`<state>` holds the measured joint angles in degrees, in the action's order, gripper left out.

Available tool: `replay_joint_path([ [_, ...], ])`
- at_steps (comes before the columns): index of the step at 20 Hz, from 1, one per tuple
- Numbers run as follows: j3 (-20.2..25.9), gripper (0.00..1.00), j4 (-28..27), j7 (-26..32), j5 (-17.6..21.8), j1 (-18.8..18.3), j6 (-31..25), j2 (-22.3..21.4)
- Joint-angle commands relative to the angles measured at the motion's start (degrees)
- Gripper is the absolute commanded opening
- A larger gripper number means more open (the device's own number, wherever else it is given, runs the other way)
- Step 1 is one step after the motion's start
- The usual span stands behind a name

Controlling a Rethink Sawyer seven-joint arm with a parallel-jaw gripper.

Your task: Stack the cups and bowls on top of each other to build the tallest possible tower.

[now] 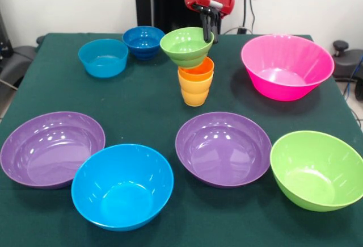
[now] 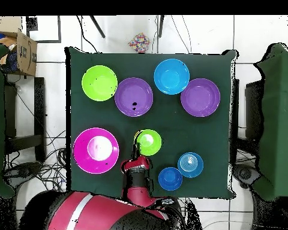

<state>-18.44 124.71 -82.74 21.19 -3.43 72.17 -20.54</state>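
Far left on the worktop [image 1: 147,96], the light blue bowl [image 1: 103,57] and dark blue bowl [image 1: 143,41] stand loose. Centre, the tower [image 1: 193,68]: two nested cups [image 1: 195,85] carrying the tilted small green bowl [image 1: 186,46]. The end effector [image 1: 207,26] pinches that bowl's right rim. Step in hand, I judge: seating it. Next: level it, release, fetch the light blue bowl.

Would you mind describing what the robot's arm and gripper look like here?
The arm is glossy red with black joints; from overhead a pale stripe crosses its broad red base. The gripper has a rounded red housing with dark, slender fingers below.
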Motion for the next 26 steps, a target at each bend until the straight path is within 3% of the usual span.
replay_joint_path([
  [1, 3.6, 0.0, -0.37, -10.7, -3.33, 1.22, 0.94, 1.69],
  [26, 3.66, 0.0, -0.1, -10.07, -4.1, 2.89, 4.08, 5.34],
])
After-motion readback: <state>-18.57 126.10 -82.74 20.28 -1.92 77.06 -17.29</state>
